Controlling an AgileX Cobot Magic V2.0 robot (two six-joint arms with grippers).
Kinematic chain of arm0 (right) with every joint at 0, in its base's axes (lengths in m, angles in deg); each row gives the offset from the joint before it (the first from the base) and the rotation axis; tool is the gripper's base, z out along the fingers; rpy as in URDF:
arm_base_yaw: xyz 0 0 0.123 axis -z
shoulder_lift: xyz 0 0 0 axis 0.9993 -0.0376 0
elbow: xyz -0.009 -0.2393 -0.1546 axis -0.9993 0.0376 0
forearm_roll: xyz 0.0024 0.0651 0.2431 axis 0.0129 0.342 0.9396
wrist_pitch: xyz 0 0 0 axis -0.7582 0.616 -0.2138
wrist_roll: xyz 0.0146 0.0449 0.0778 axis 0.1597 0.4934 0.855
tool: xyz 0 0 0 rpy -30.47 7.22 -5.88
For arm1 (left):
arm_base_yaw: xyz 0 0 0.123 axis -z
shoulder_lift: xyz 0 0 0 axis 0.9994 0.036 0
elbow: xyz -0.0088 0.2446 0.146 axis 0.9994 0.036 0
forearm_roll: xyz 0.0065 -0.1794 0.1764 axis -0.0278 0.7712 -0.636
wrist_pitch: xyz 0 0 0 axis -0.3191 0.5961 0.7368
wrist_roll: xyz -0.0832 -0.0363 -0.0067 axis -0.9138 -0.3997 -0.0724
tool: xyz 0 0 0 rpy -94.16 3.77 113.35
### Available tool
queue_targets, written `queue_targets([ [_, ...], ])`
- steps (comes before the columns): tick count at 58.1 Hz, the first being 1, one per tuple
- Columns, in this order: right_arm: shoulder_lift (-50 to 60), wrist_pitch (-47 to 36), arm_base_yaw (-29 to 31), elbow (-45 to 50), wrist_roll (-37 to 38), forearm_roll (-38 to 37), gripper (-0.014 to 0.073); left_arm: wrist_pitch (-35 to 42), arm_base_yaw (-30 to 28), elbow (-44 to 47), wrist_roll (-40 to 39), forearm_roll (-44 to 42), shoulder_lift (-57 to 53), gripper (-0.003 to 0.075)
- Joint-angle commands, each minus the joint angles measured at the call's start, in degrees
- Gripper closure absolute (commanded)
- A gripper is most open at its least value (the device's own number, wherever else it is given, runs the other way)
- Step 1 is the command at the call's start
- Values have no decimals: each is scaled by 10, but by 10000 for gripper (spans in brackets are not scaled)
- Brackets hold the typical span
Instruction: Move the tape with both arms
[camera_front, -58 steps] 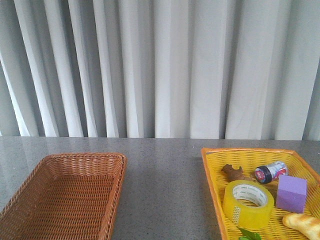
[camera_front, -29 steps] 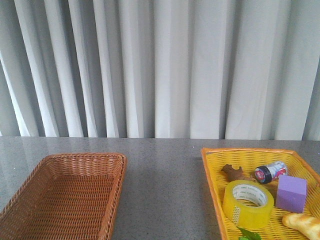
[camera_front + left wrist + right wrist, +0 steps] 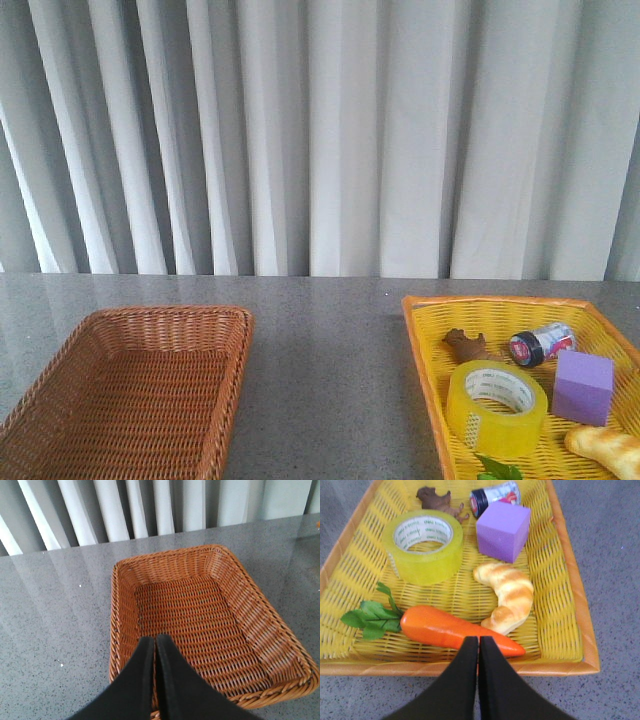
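The yellow tape roll (image 3: 497,407) lies flat in the yellow basket (image 3: 423,350) at the right of the table; it also shows in the right wrist view (image 3: 423,546). My right gripper (image 3: 478,640) is shut and empty, above the basket's near rim, by the carrot (image 3: 451,629). My left gripper (image 3: 154,639) is shut and empty, above the near end of the empty brown wicker basket (image 3: 121,611). Neither arm shows in the front view.
The yellow basket (image 3: 570,591) also holds a purple cube (image 3: 503,530), a croissant (image 3: 508,597), a small red-labelled jar (image 3: 494,496) and a brown figure (image 3: 436,500). The brown basket (image 3: 229,396) sits at the left. A grey curtain hangs behind the table.
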Motion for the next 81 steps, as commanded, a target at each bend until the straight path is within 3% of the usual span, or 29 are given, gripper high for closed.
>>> queue_targets([
  [1, -9, -32, 4, -19, 3, -1, 582, 34, 0, -19, -12, 4, 11, 710],
  [9, -22, -32, 4, -19, -3, -4, 461, 32, 0, -19, -20, 4, 25, 594],
  [19, -27, -36, 4, -19, -3, -5, 158, 38, 0, -19, -20, 4, 25, 300],
  [27, -43, -25, 4, -22, 0, 15, 13, 41, 0, -19, -19, 4, 25, 165],
  [39, -118, 28, 4, -82, -3, 26, 38, 46, 17, -19, -12, 4, 32, 150],
  [62, -338, 129, 3, -261, -38, 59, 85, 55, 148, -19, 28, 4, 32, 150],
  [81, -508, 199, 3, -436, -13, 94, 85, 63, 197, -19, 29, 19, 32, 150],
])
